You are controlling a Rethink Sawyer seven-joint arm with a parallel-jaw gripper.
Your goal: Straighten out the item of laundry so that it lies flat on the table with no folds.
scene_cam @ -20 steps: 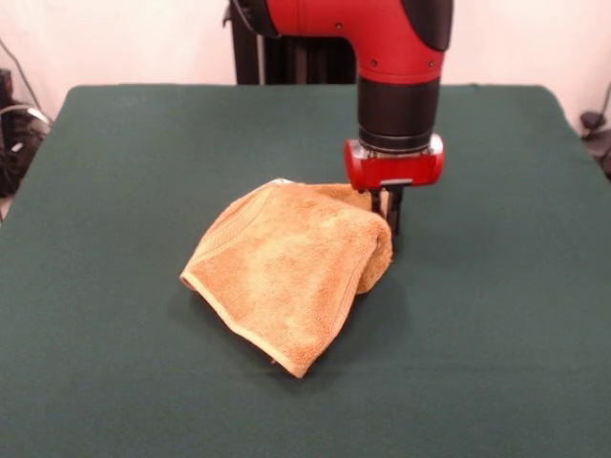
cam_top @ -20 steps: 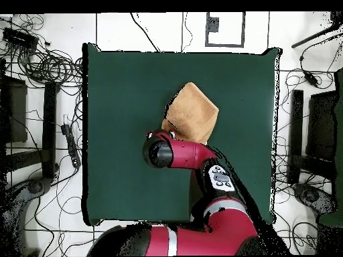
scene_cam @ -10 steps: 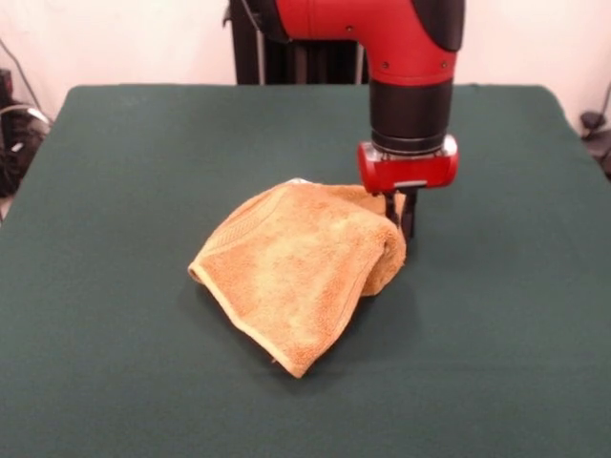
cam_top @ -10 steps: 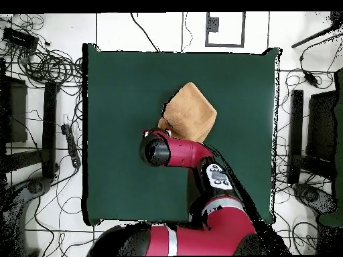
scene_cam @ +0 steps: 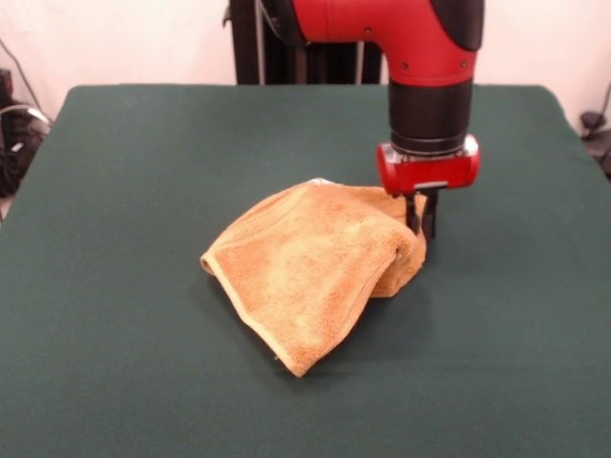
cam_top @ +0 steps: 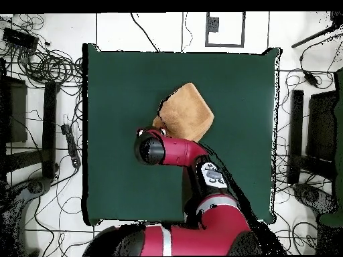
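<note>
Although the towel lies near the middle of the worktop, it is far from flat: it is doubled over itself, with a thick rolled fold along the side nearest the claw and a pointed corner aimed toward the worktop's front edge in the front view. A woven band shows along the edge on the picture's left. In the overhead view the towel sits a little toward the worktop's far edge from the robot's base, and the arm's wrist hides the claw.

The claw is down at the towel's back corner, right against the rolled fold. Its dark tips appear pinched together on a bit of the cloth there, though the fold hides exactly how much is caught.

The main risk, as I judge it, is that the pinch takes both layers at once, so a pull would drag the whole bundle across the felt without opening it. A shallow bite could also slip free. Drag from the felt-like cover may bunch the lower layer and add new creases.
</note>
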